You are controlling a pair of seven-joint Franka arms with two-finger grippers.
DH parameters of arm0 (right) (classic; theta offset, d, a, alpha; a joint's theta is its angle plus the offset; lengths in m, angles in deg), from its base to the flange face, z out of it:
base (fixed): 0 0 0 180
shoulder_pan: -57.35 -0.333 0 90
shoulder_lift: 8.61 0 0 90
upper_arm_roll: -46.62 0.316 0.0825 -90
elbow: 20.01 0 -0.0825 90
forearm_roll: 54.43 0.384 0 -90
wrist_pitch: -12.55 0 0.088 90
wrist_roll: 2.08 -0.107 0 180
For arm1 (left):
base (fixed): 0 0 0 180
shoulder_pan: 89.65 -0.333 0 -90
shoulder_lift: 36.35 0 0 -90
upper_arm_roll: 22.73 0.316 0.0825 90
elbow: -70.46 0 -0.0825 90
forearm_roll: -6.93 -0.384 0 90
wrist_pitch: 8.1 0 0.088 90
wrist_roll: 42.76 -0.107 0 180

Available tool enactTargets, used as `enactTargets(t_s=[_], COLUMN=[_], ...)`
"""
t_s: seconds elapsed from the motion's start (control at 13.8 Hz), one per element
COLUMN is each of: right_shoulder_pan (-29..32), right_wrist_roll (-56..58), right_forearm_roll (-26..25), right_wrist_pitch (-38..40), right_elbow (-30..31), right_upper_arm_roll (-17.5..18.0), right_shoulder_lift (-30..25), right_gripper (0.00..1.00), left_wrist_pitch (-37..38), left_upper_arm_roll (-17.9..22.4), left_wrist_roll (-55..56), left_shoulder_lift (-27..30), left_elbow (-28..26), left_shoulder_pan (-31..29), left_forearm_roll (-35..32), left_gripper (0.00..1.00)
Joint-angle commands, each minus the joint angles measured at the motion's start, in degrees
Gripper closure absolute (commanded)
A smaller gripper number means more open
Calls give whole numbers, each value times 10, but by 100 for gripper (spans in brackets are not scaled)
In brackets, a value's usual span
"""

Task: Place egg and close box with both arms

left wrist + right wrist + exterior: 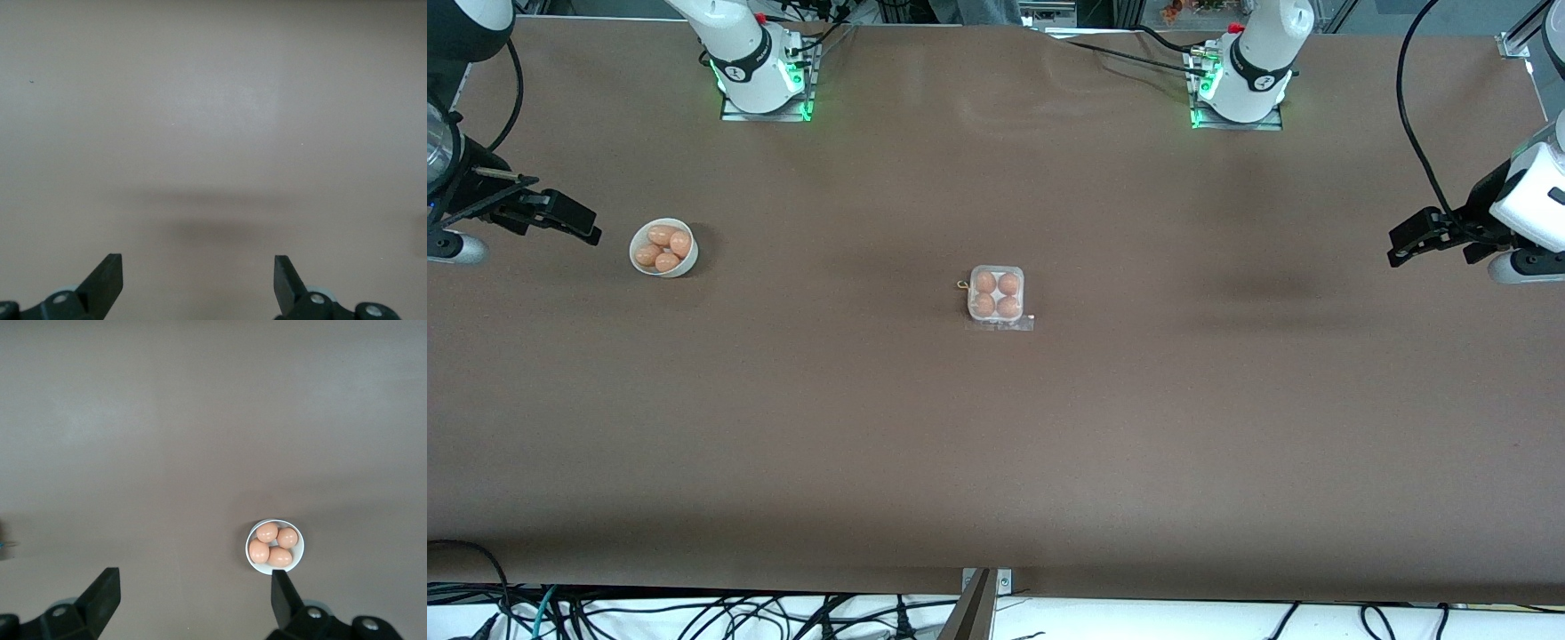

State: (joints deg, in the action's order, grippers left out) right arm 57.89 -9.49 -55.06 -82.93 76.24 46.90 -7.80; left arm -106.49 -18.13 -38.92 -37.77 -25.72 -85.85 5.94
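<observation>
Your box (997,294) sits mid-worktop (996,444) with four eggs in its cells, spare eggs (663,247) in the bowl (687,263) by the right tool (560,218). Both tools, left tool (1414,242) too, hang wide and empty over the worktop ends. An egg looks smooth, light and fragile: pinch its middle gently

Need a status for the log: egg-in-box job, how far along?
Done: the small clear-plastic egg box shows four eggs in its cells. In hand: nothing; left gripper and right gripper wait open at the table ends. Left: cannot tell if its lid is shut. Four eggs sit in the round white bowl.
</observation>
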Motion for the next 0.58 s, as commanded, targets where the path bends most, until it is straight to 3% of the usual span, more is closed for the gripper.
enactTargets(t_s=[0.0,0.51], right_shoulder_pan=[2,2], right_wrist_roll=[10,10], right_forearm_roll=[7,7], right_wrist_pitch=[-1,-1], right_elbow=[5,5], right_upper_arm_roll=[-1,-1], right_shoulder_lift=[-6,-6], right_gripper=[0,0], left_wrist_pitch=[-10,-9], left_upper_arm_roll=[-5,-6], left_wrist_roll=[-6,-7], left_shoulder_lift=[15,15], left_elbow=[-18,-18], left_shoulder_pan=[-5,-13], left_forearm_roll=[-16,-16], left_gripper=[0,0])
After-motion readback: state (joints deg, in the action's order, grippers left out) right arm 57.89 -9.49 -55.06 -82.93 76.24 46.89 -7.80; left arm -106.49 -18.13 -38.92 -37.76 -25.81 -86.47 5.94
